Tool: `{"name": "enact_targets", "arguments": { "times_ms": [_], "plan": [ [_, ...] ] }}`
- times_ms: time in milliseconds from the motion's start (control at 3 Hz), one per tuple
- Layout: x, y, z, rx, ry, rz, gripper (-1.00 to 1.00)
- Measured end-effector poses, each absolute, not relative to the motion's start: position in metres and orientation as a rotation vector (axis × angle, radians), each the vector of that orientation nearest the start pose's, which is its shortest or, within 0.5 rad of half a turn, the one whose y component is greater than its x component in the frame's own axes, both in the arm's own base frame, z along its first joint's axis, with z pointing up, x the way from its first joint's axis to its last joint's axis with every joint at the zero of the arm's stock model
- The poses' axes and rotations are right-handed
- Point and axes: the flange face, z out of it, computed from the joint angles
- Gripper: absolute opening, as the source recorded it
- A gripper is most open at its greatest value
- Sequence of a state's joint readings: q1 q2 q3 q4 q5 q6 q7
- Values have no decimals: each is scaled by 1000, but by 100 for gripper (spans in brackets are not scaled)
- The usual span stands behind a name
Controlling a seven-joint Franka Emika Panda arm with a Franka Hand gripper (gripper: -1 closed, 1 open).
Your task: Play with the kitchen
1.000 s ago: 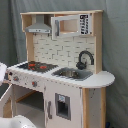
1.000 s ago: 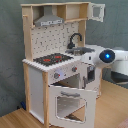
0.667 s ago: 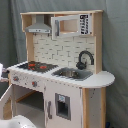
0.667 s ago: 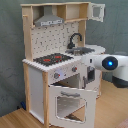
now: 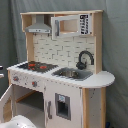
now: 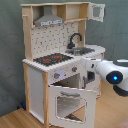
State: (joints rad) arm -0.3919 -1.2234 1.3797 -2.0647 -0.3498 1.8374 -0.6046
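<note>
The kitchen is a tall white and light-wood toy with a black-red stovetop, a black faucet, a grey hood and a dotted backsplash. In the second exterior view the kitchen has its windowed oven door hanging open towards the front. My gripper sits at the end of the white arm, out in front of the kitchen, well clear of the front panel and above the open door. A white piece of the arm fills the first exterior view's bottom left corner.
A dark grey curtain hangs behind the kitchen in both exterior views. The kitchen stands on a wooden floor. The upper cabinet door stands open at the top right, and the metal sink lies below the faucet.
In the second exterior view the arm has turned and its end has risen a little higher above the open oven door. The kitchen has not moved.
</note>
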Motion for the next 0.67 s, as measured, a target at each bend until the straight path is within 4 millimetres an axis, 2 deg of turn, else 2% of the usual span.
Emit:
{"name": "enact_targets", "arguments": {
  "times_ms": [667],
  "plan": [
    [141, 513, 480, 944, 1053, 371, 100]
  ]
}}
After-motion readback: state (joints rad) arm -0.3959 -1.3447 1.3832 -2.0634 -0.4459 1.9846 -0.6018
